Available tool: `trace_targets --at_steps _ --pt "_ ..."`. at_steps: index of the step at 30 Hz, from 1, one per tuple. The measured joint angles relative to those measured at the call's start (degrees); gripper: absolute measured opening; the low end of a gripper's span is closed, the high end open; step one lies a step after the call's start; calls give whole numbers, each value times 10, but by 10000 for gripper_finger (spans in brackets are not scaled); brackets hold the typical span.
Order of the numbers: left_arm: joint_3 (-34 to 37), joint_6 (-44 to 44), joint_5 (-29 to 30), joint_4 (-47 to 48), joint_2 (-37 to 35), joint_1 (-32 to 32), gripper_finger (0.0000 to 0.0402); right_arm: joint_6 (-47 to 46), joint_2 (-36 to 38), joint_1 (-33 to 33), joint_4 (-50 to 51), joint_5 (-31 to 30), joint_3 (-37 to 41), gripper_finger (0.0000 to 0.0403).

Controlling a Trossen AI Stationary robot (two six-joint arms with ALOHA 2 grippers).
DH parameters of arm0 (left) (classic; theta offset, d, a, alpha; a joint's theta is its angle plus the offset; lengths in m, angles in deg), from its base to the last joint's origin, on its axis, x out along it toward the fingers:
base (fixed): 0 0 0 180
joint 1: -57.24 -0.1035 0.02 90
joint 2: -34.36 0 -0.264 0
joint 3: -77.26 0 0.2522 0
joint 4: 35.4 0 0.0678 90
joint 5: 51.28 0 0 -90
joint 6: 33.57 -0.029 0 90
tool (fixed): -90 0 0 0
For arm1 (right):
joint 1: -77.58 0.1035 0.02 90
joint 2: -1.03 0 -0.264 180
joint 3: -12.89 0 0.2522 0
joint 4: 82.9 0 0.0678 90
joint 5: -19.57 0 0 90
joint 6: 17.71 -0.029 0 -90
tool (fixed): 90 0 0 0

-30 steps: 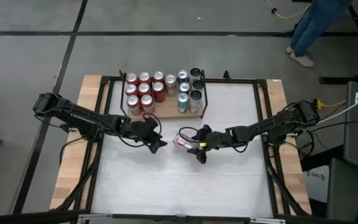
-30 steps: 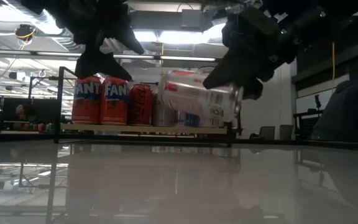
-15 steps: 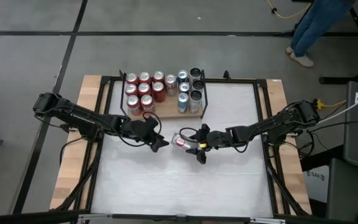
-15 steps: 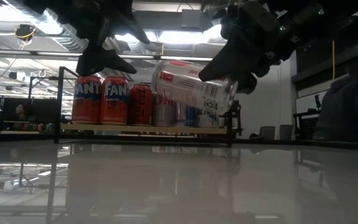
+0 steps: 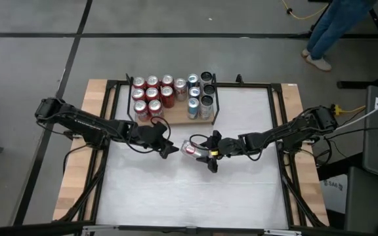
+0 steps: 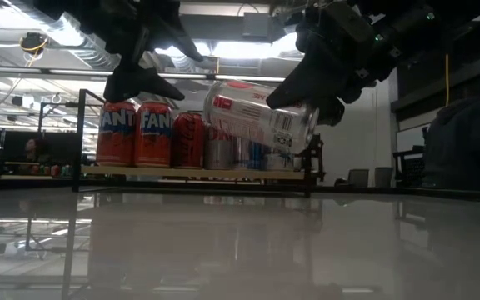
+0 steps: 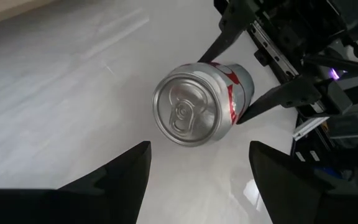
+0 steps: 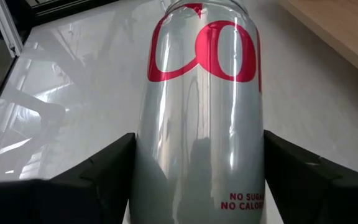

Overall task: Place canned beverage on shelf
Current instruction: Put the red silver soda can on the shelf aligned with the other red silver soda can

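Observation:
A silver can with red lettering [image 5: 190, 149] hangs above the white tabletop [image 5: 189, 196], near the table's middle, with my right gripper [image 5: 203, 153] shut on it. It lies slanted, its pull-tab top [image 7: 188, 112] raised and facing my left gripper [image 5: 168, 150]. That gripper is open, a short way off the top, touching nothing. The shelf [image 5: 176, 117] stands at the far edge. Several red, silver-blue and dark cans stand upright on it. My right gripper pinches the can's round side wall [image 8: 151, 180] at its bottom end, one finger [image 8: 98, 177] on each side. The fingers come from the table's right, slanting down, and lie along the can. The can is clear of the table [image 6: 257, 121], its top end tipped up.
Black frame rails [image 5: 282, 124] run along the table's sides over light wooden strips [image 5: 77, 164]. The shelf's thin black rail [image 5: 215, 98] rises just behind the grippers. A person's legs [image 5: 333, 26] stand on the floor beyond the far right corner.
My right gripper has barely moved, and the can in it is still slanted, top end higher. My left gripper has rolled a little in place and stays open. Neither hand has moved along the table.

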Motion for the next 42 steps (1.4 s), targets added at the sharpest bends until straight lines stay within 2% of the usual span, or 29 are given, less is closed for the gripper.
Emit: trace_targets --at_steps 6,14,18,38,42 --pt "0 1 -20 0 0 -6 284 0 0 0 0 0 0 294" --pt "0 12 -22 0 0 -5 358 5 0 0 -1 0 0 294" --pt "0 35 -12 -1 0 -5 381 21 0 0 -13 0 0 294" --pt "0 38 -1 -79 0 -5 386 111 0 0 -126 -2 -1 294" --pt "0 38 0 -104 0 -5 386 123 0 0 -127 -30 -1 294"
